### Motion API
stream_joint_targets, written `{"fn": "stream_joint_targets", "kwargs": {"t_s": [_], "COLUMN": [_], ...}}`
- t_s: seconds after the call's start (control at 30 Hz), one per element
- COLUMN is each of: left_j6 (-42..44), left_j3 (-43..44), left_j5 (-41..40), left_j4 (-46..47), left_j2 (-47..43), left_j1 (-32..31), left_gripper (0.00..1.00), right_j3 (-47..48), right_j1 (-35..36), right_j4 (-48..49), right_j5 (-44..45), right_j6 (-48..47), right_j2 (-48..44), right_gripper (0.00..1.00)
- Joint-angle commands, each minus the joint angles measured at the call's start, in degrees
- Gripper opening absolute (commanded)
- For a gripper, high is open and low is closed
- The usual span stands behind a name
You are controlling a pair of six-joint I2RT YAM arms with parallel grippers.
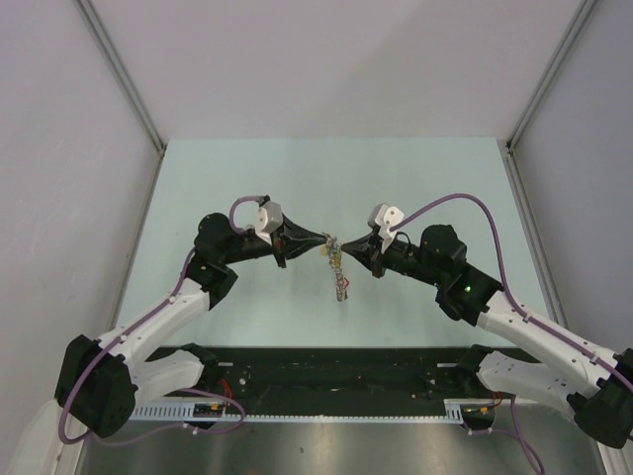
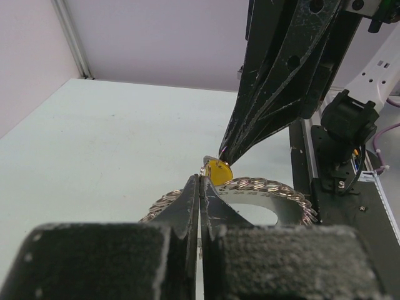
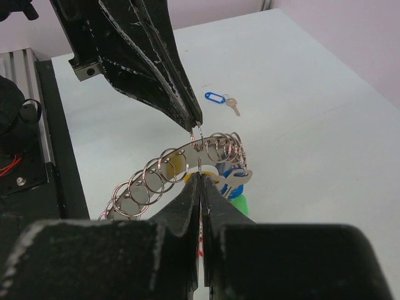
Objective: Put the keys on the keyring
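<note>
The keyring (image 3: 187, 155) hung over the middle of the table (image 1: 247, 178), about midway between its left and right edges, carried between the two arms. The left gripper (image 3: 196, 122) was clenched on it, pinching one small wire loop (image 3: 197, 132) that stood up from the band. The right gripper (image 2: 225, 152) was clenched too, its tip meeting that loop from the other side, right at the yellow tag (image 2: 219, 172). Whether it truly had the wire or only the tag's edge could not be told.

The blue-tagged key (image 3: 219, 99) lay flat on the table, well apart from the keyring and not yet threaded.

The step looked like working the yellow key's loop onto the band. Doing it well would call for one gripper to stay a firm anchor while the other made small, slow turns along the wire's curve. Pulling straight apart risked the thin loop slipping free and the whole bunch dropping.
</note>
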Motion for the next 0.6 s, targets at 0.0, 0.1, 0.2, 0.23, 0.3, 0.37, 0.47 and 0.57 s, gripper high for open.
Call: {"fn": "stream_joint_targets", "kwargs": {"t_s": [0.0,0.1,0.2,0.23,0.3,0.37,0.47,0.57], "left_j6": [-0.94,-1.2,-1.38,-1.47,-1.64,-1.73,-1.91,-2.08], "left_j3": [0.54,0.54,0.45,0.54,0.45,0.36,0.36,0.36], "left_j5": [1.04,1.22,1.3,1.3,1.31,1.48,1.48,1.74], "left_j4": [4.58,4.84,5.1,5.19,5.37,5.54,5.63,5.8], "left_j2": [-0.98,-0.98,-0.98,-0.98,-0.98,-0.98,-1.07,-0.9], "left_j1": [-0.37,-0.45,-0.37,-0.45,-0.54,-0.54,-0.63,-0.71], "left_gripper": [0.0,0.0,0.0,0.0,0.0,0.0,0.0,0.0], "right_j3": [-0.15,-0.15,-0.06,-0.15,-0.07,-0.07,-0.07,-0.15], "right_j1": [-0.1,-0.19,-0.1,-0.18,-0.27,-0.19,-0.18,-0.19], "right_j4": [3.16,3.25,3.42,3.42,3.51,3.6,3.69,3.86], "right_j5": [-0.81,-0.89,-1.33,-1.33,-1.51,-1.51,-1.77,-2.04], "right_j6": [0.43,0.43,0.43,0.43,0.43,0.52,0.52,0.61], "right_j2": [0.12,0.56,1.0,1.09,1.44,1.44,1.7,1.88], "right_gripper": [0.0,0.0,0.0,0.0,0.0,0.0,0.0,0.0]}}
